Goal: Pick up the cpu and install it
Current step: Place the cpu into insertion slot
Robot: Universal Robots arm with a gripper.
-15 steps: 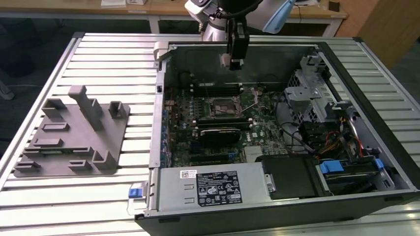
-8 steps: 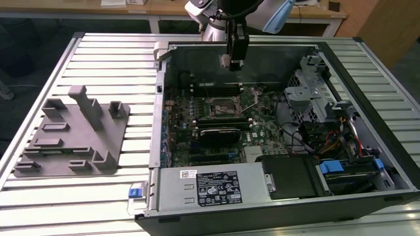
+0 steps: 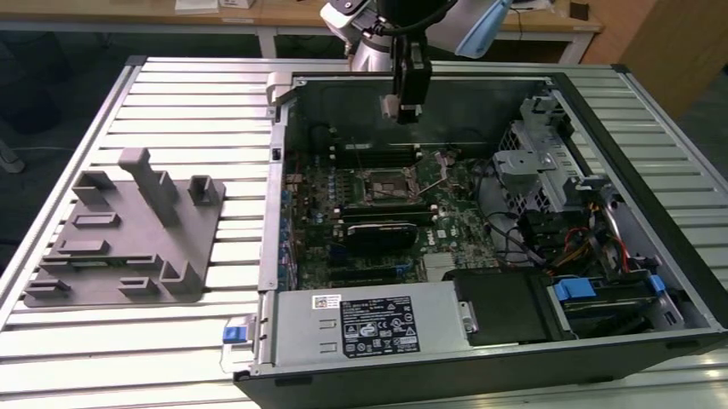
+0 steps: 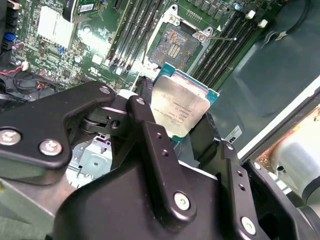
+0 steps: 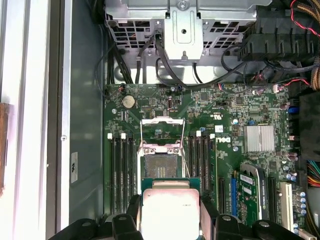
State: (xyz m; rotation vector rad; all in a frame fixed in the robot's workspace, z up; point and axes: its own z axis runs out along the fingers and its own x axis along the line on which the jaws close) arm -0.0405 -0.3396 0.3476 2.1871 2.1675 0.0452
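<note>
- Silver lid facing up, the cpu point(image 4: 180, 107) is gripped in my tool point(image 4: 172, 117). The two black fingers point(image 4: 150, 135) are closed on opposite edges of the chip. As I judge it, that hold spares the lid and the contact side from pressure.
- I carry the chip off the board, not resting on anything. It looks roughly level with the motherboard point(image 5: 225, 110), which I take to be the attitude it needs to sit flat.
- In both wrist views the green edge of the chip overlaps the near edge of the socket point(image 5: 162, 165), so I judge it close to, but not squarely over, the opening.
- In the exterior view my tool hangs at about twelve o'clock from the socket, raised clear of the parts around it.
- The socket is open. Its load plate point(image 5: 162, 131) is swung up and back, the thin lever point(image 4: 222, 38) is released to one side, and the contact field is bare. Nothing lies in it, so the chip is not yet installed.
- Memory slots point(image 5: 122, 170) flank the socket on both sides, so I judge there is little room to drift sideways.
- The computer case point(image 3: 478, 379) lies on its side with the cover off. The board therefore faces upward, which gives me reach from above.
- A grey plastic fixture tray point(image 3: 125, 256) lies on the slatted metal tabletop point(image 3: 114, 358), at nine o'clock from the case and well apart from my tool.
</note>
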